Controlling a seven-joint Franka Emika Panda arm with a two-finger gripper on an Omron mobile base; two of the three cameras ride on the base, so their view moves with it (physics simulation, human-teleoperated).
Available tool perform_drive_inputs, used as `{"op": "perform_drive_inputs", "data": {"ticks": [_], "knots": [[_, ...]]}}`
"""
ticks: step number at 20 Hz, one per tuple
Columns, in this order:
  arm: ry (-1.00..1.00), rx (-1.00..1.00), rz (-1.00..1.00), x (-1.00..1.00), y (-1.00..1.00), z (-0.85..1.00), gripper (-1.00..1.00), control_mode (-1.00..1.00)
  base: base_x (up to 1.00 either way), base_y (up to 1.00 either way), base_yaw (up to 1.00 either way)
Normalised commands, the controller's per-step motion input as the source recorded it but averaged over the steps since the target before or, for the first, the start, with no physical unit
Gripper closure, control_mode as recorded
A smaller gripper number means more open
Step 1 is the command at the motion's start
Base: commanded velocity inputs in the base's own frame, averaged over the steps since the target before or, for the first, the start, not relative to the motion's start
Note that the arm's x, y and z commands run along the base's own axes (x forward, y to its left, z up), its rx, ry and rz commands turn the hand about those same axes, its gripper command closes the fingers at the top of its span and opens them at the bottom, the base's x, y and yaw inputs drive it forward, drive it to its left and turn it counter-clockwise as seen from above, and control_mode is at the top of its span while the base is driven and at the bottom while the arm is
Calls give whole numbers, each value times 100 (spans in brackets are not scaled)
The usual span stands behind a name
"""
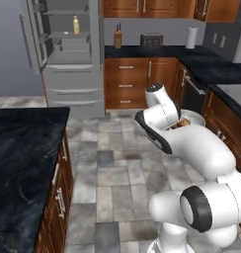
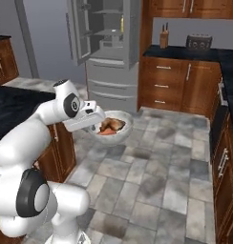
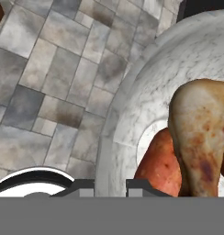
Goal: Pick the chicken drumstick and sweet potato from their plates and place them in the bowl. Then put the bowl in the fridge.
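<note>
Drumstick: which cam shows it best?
Hand view: the drumstick is close up, lying on the sweet potato in the bowl. Right base view shows it small; left base view shows only part of it past the arm.

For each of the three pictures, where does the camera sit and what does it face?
Left base view: behind the arm's left, facing the open grey steel fridge; white arm lower right.
Right base view: behind its right, facing that fridge; arm lower left, gripper holding the pale round bowl.
Hand view: on the hand, looking into the bowl.
All share the bowl.

Grey stone-tile floor (image 1: 112, 163), brown wood cabinets (image 1: 137, 81), black counters (image 1: 23, 163); toaster (image 1: 151, 40) prob.
</note>
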Motion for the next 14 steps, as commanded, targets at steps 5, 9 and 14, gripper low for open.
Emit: {"op": "perform_drive_inputs", "data": {"ticks": [5, 9, 14], "knots": [[0, 0, 0, 0, 0, 0, 100, 100, 91, 22, 0], [0, 0, 0, 0, 0, 0, 100, 100, 91, 16, 0], [0, 0, 0, 0, 0, 0, 100, 100, 90, 10, 4]]}}
